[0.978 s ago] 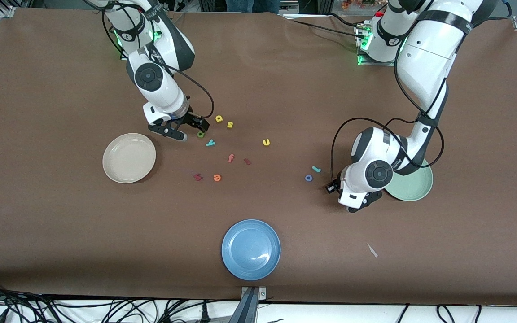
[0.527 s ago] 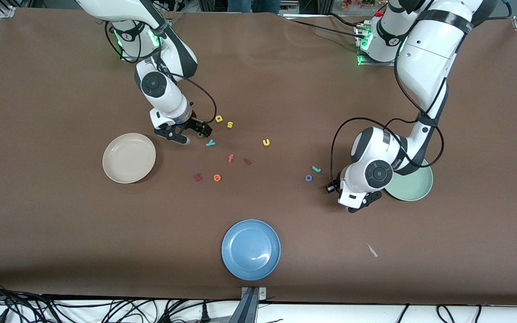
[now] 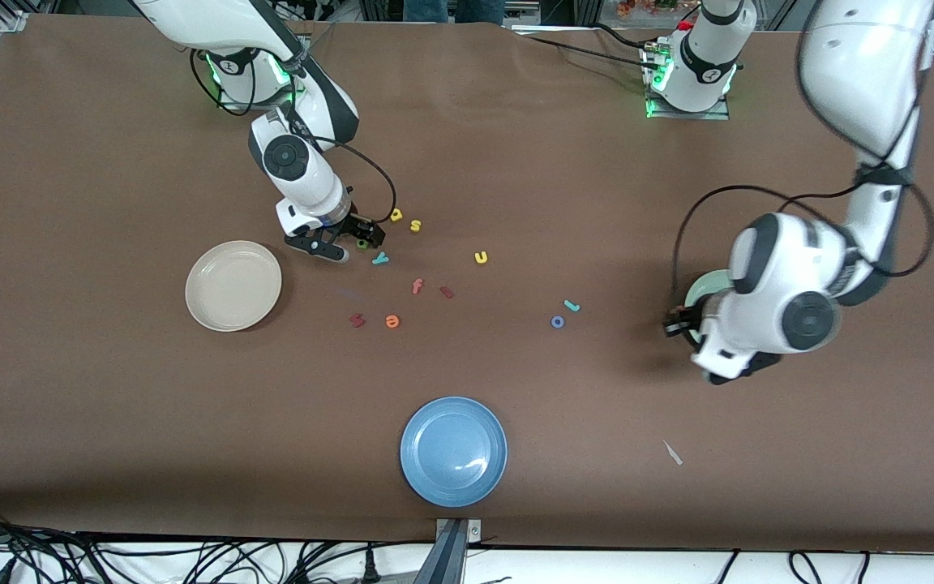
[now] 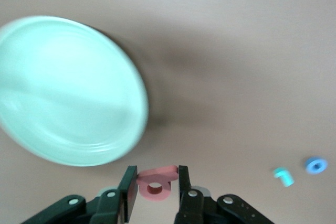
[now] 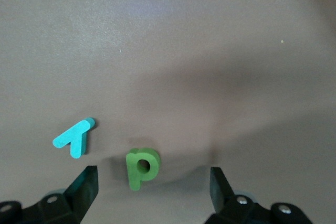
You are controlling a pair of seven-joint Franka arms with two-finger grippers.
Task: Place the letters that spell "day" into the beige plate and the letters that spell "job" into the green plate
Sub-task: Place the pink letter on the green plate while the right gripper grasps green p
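My left gripper (image 4: 154, 186) is shut on the salmon b (image 4: 156, 184) and hangs beside the green plate (image 4: 63, 93), which the arm mostly hides in the front view (image 3: 702, 285). The teal j (image 3: 571, 306) and blue o (image 3: 558, 322) lie on the table toward the middle. My right gripper (image 5: 154, 182) is open and low over the green d (image 5: 142, 167), which lies between its fingers. The teal y (image 5: 75, 138) is just beside it, and the yellow a (image 3: 396, 215) lies a little farther from the front camera. The beige plate (image 3: 233, 285) holds nothing.
A yellow s (image 3: 416, 225), yellow u (image 3: 481, 257), red f (image 3: 417, 285), orange e (image 3: 392, 321) and two dark red letters (image 3: 447, 292) are scattered mid-table. A blue plate (image 3: 453, 451) sits near the front edge. A small white scrap (image 3: 672, 453) lies toward the left arm's end.
The left arm has risen and swung from beside the j and o to over the green plate's edge. The right gripper has come down over the green d.
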